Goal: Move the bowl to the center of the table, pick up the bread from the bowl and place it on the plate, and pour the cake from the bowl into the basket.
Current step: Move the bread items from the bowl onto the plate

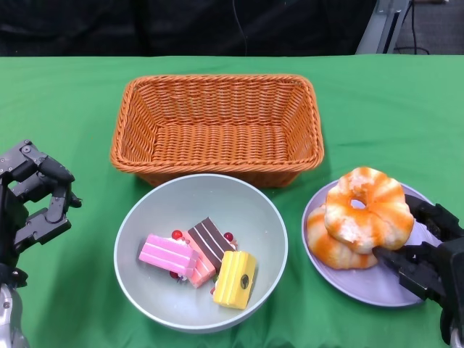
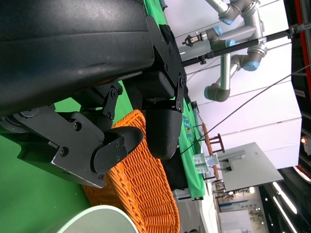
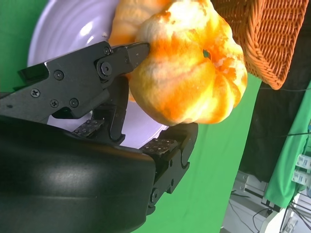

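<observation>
Green tablecloth (image 1: 377, 101) — dark backdrop (image 1: 181, 25) behind

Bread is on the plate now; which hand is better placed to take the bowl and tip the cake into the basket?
Probably left: the left hand hangs empty beside the bowl, while the right hand is releasing bread on the plate.

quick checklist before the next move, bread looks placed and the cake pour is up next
1. Bread on the plate: ok, two pieces stacked there.
2. Right hand clear of the bread: not ok, in the right wrist view its fingers touch the top piece.
3. Bowl holds only cake: ok, no bread inside.
4. Basket ready to receive: ok, upright, nothing in it, just behind the bowl.
5. Left hand free for the bowl: ok, holding nothing.
6. Bowl centred on the table: ok, roughly.
</observation>
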You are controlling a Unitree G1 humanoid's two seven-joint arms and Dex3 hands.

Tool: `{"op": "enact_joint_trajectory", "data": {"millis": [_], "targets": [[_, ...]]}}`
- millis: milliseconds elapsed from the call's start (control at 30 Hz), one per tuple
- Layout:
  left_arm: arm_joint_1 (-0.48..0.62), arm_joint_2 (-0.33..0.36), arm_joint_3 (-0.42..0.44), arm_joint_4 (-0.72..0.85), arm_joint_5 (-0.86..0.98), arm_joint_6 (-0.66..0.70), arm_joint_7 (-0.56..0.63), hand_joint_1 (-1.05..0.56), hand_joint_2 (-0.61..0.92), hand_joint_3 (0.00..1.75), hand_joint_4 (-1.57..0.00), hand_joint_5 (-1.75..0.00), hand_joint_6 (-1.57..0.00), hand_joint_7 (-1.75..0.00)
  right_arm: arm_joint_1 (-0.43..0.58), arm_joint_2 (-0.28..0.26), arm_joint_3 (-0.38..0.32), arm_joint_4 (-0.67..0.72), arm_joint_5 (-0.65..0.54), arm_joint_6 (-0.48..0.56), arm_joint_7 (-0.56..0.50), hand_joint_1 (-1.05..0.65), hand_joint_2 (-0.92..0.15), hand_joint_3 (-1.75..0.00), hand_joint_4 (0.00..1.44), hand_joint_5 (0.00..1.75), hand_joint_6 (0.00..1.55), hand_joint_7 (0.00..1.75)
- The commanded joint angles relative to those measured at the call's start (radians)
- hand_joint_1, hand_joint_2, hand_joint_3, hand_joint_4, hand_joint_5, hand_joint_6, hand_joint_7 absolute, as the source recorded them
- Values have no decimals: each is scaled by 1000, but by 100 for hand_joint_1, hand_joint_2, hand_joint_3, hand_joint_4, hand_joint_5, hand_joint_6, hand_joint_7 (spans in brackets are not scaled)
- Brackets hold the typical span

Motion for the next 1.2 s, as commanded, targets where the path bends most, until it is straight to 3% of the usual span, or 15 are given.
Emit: {"op": "enact_joint_trajectory", "data": {"millis": [33, 233, 500, 767, 933, 1200], "targets": [[-3, 23, 3, 0, 8, 0, 20, -2, 61, 105, -76, -162, -72, -148, 11, -8, 4, -16, -3, 33, 12, -16, -92, -20, 56, 40, 55, 13], [-9, 23, 6, 12, 0, -9, 10, -1, 61, 105, -76, -162, -72, -148, 26, -15, 25, -62, -22, 89, 28, -18, -92, -15, 43, 27, 49, 6], [-12, 22, 4, 17, 2, -12, 12, -1, 62, 106, -76, -162, -71, -149, 34, -26, 42, -90, -46, 105, 43, -16, -92, -14, 37, 20, 44, 2], [-19, 26, 5, 30, 1, -14, 11, -1, 63, 104, -77, -163, -72, -149, 47, -39, 73, -145, -132, 119, 18, -32, -92, -14, 37, 14, 44, 1], [-24, 27, 6, 37, 2, -16, 12, -2, 61, 105, -77, -162, -72, -149, 45, -43, 84, -171, -138, 142, 34, -32, -92, -18, 37, 12, 43, 0], [-26, 27, 7, 37, -3, -4, 11, 1, 61, 108, -77, -163, -72, -150, 40, -61, 105, -203, -169, 194, 48, -43, -92, -21, 26, 5, 34, 0]]}}
